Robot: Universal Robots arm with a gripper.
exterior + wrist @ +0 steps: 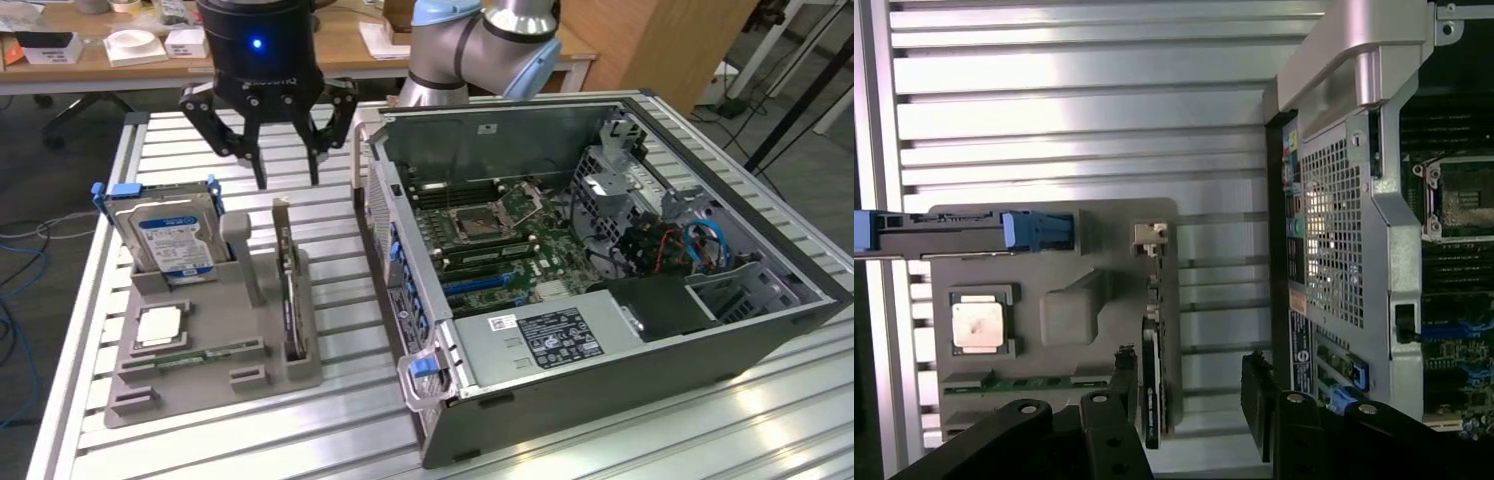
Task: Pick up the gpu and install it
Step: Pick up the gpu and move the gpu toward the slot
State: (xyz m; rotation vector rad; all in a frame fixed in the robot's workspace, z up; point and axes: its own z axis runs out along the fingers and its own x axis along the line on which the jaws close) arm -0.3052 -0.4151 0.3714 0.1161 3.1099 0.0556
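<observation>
**Exterior view.** The gripper (288,178) hangs over the slatted table (160,150), fingers spread apart and holding nothing. The gpu (287,290) stands on edge in a slot of the grey holder tray (200,395), below the fingertips and untouched. The same tray carries a blue-labelled hard drive (167,238) standing upright toward the exterior view's left. It also holds a CPU (158,325) lying flat and a memory stick (200,355). The open computer case (667,370) sits on the exterior view's right with its motherboard (487,225) exposed.

**Wrist view.** Looking down, we see the gpu edge-on as a thin dark strip, with its silver bracket (1149,237) at the far end. The strip falls between the two fingers (1259,400) but sits close to one and well apart from the other. The case's perforated rear panel (1334,230) runs just beside the outer finger.

**Our reading.** This is the approach to the grasp, and nothing has been lifted.
- We would centre the jaws across the card so both pads meet it together.
- We would keep the pads square to the board's faces and come down straight.
- We would watch the outer finger against the case wall.
</observation>
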